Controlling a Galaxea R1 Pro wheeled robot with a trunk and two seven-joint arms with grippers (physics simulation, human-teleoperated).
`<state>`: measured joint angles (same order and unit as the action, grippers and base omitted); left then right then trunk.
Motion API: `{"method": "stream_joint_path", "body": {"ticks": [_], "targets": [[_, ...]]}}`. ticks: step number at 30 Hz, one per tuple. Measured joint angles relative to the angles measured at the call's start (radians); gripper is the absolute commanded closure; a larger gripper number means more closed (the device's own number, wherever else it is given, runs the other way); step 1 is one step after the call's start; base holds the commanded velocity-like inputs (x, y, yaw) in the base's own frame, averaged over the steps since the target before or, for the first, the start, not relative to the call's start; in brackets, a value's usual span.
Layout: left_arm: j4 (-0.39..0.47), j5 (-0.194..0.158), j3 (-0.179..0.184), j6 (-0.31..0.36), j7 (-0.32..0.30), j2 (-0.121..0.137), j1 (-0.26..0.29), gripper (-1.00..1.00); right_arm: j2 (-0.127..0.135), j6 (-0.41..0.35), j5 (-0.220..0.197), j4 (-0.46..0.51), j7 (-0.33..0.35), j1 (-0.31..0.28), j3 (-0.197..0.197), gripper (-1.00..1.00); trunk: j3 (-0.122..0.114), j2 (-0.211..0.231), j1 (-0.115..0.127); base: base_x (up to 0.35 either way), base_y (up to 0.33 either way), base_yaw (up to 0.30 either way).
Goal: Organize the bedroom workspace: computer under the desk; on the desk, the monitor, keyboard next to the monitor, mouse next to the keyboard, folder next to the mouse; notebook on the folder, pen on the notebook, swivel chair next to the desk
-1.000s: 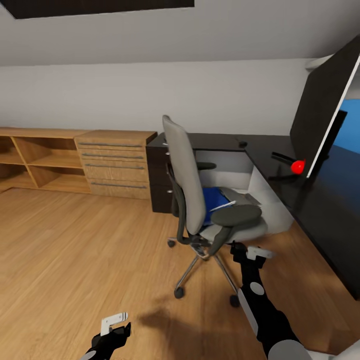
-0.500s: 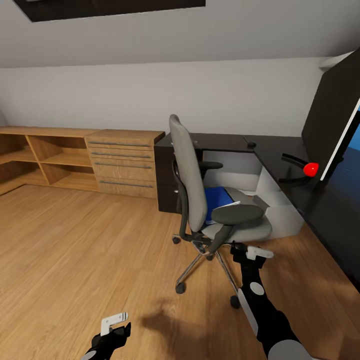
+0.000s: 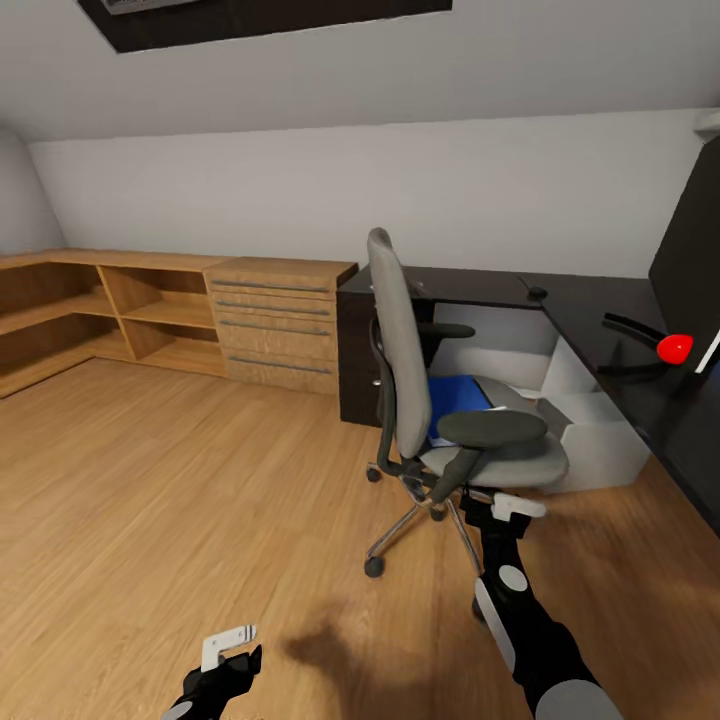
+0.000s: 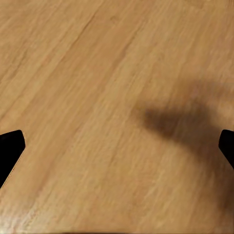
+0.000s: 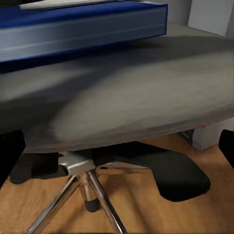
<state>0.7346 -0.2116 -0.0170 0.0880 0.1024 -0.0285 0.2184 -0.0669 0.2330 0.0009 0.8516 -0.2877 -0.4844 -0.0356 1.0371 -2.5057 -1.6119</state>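
Step in hand: approach to grey upholstered swivel chair (image 3: 455, 400) for folder pickup. Flat bright blue folder (image 3: 452, 403) lies on seat, pale thin item on top. My right hand (image 3: 503, 507) sits just below seat front edge, fingers spread wide, empty. My left hand (image 3: 232, 648) low over wooden floor (image 3: 170, 500), wide, empty. Next: raise right hand above seat, reach folder. Glossy black desk (image 3: 600, 330) beside chair.

The right gripper (image 3: 505, 507) sits just below the swivel chair (image 3: 420, 400) seat edge, so the seat and near armrest (image 3: 492, 428) block a straight reach to the folder (image 3: 455, 398) (it lies on the seat, toward the desk (image 3: 600, 320)). Open wood floor (image 3: 180, 480) lies wide to the left, around the left gripper (image 3: 228, 648).
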Motion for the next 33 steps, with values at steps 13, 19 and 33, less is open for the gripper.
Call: {"method": "stream_joint_path", "body": {"ticks": [13, 19, 33], "targets": [[-0.005, 0.0, 0.001, 0.0, 0.0, 0.0, 0.0, -1.0, 0.0, 0.0, 0.0, -0.005, 0.0, 0.0, -0.001, -1.0, 0.0, 0.0, 0.0, 0.0, 0.0, 0.25], [-0.005, 0.0, 0.001, 0.0, 0.0, 0.0, 0.0, -1.0, 0.0, 0.0, 0.0, -0.005, -0.001, 0.0, -0.001, -1.0, 0.0, 0.0, 0.0, 0.0, 0.0, 0.249], [-0.005, 0.0, 0.001, -0.001, 0.0, 0.0, 0.0, -1.0, 0.002, 0.0, 0.0, -0.003, 0.0, 0.0, -0.001, -1.0, 0.0, 0.0, 0.0, 0.0, 0.0, 0.143]]}}
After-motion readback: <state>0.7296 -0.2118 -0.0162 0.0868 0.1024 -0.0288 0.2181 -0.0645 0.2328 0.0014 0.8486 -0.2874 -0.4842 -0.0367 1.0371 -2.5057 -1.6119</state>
